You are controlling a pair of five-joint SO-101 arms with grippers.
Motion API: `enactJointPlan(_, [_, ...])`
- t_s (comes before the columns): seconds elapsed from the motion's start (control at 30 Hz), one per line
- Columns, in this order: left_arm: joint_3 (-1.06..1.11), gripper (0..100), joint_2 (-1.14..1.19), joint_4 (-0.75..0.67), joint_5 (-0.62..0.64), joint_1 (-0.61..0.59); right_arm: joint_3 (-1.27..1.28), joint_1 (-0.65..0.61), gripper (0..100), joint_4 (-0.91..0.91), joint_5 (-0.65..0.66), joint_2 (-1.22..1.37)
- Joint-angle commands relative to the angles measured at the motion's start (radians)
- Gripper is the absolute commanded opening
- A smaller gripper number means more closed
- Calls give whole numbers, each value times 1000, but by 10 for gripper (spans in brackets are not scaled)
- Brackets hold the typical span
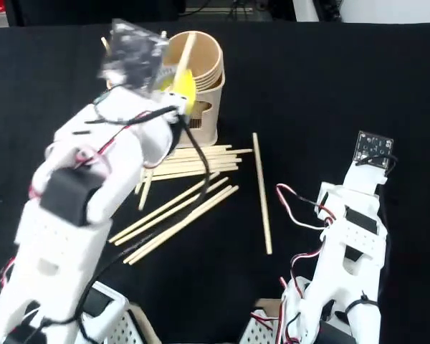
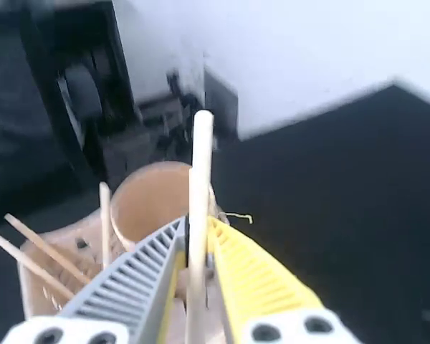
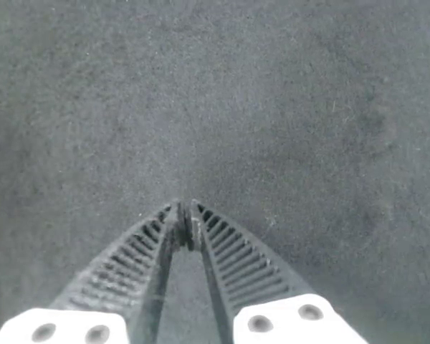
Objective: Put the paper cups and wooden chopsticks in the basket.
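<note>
While the right gripper (image 3: 185,218) sits pinched together (over black cloth (image 3: 272,86)), the left gripper (image 2: 197,244) clamps two wooden chopsticks (image 2: 199,172) above the paper cups (image 2: 143,204).

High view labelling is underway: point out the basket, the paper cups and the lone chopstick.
basket (image 1: 208,125), high view, its front wall.
paper cups (image 1: 206,54), high view, top cup's inner wall.
lone chopstick (image 1: 262,193), high view, middle of its shaft.
</note>
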Motion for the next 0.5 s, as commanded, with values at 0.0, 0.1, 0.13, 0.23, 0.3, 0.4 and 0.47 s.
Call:
enactJointPlan(0.0, [-99,29,-91,-110,15,-97,-28,-9,18,-23,-2,-21])
enactJointPlan(0.1, [-120,29,-95,-252,15,-166,-28,-9,18,-23,-2,-21])
enactJointPlan(0.13, [-120,29,-92,-307,17,-185,-28,-9,18,-23,-2,-21])
enactJointPlan(0.23, [-117,29,-66,-451,61,-225,-28,-9,18,-23,-2,-21])
enactJointPlan(0.3, [-120,29,-25,-494,126,-240,-28,-9,18,-23,-2,-21])
enactJointPlan(0.4, [-127,29,68,-557,195,-275,-28,-9,18,-23,-2,-21])
enactJointPlan(0.47, [-128,29,144,-629,229,-314,-27,-9,18,-23,-2,-21])
